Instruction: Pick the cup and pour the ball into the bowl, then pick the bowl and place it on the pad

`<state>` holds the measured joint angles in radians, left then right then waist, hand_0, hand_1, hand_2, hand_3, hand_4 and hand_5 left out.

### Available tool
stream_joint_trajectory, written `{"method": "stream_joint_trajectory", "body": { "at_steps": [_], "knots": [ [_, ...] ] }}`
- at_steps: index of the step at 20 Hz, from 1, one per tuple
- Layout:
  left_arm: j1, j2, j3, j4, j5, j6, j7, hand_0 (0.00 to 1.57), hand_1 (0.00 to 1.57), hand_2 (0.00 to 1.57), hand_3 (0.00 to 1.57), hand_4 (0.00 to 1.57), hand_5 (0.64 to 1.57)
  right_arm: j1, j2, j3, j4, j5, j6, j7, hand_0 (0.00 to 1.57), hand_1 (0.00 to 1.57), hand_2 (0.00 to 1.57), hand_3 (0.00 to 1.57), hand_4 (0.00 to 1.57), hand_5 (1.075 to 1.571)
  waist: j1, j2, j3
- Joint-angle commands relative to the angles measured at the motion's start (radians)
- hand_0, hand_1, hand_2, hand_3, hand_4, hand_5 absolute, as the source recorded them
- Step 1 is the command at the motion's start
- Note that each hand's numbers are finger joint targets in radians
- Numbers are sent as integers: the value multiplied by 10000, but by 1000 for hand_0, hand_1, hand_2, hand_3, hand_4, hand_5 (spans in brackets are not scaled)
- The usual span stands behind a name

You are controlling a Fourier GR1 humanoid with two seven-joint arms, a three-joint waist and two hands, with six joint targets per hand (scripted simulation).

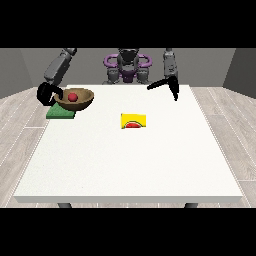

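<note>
Bowl [74,99] first: you will find it at the view's left, near the table's far edge, a brown wooden one sitting upright with its rim tilted slightly towards the camera. The red ball [73,96] lies inside it, near the middle of the hollow. Under and just in front of the bowl you can see the green pad [60,113]; the bowl overlaps the pad's far right part, though you cannot tell from this angle whether it rests fully on the pad or is held a little above it.

The hand at the view's left [46,94] is right against the bowl's left rim, its black fingers curled round that edge. Its grey arm rises behind it towards the robot's shoulder.

Look towards the middle of the white table [130,165] and you see the yellow cup [134,121], lying on its side with its wall facing the camera, a red patch showing on the wall. It is well apart from the bowl and the pad.

The hand at the view's right [170,84] hangs above the table's far right part, touching nothing. Its fingers are stretched out and spread, one pointing to the view's left and another pointing down.
</note>
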<state>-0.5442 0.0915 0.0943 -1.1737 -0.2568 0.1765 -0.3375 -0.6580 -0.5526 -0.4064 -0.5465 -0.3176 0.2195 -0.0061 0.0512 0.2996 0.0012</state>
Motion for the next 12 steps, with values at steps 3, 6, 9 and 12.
{"method": "stream_joint_trajectory", "body": {
  "at_steps": [3,6,9,12],
  "knots": [
    [158,-557,-544,-1107,-464,737,-79,0,0,0,0,0,1564,394,-862,-354,694,15,1147,-1721,1571,1571,1571,1344,1006,1567,47,1334,10],
    [-29,-290,-798,-2276,-517,314,1038,0,0,0,0,0,1563,238,-1686,-557,1278,188,1065,-2063,1571,1571,1571,351,1024,1569,386,1307,20],
    [-34,-94,-645,-2665,-420,308,709,0,0,0,0,0,1563,-90,-1946,-678,1509,181,1097,-2436,1571,1571,1571,0,1033,1569,344,2112,13],
    [580,-189,-871,-3236,-585,430,605,0,0,0,0,0,1564,-255,-2614,-763,1727,170,1534,-2342,1571,1571,1571,0,1039,1569,256,2121,10]
  ]
}}
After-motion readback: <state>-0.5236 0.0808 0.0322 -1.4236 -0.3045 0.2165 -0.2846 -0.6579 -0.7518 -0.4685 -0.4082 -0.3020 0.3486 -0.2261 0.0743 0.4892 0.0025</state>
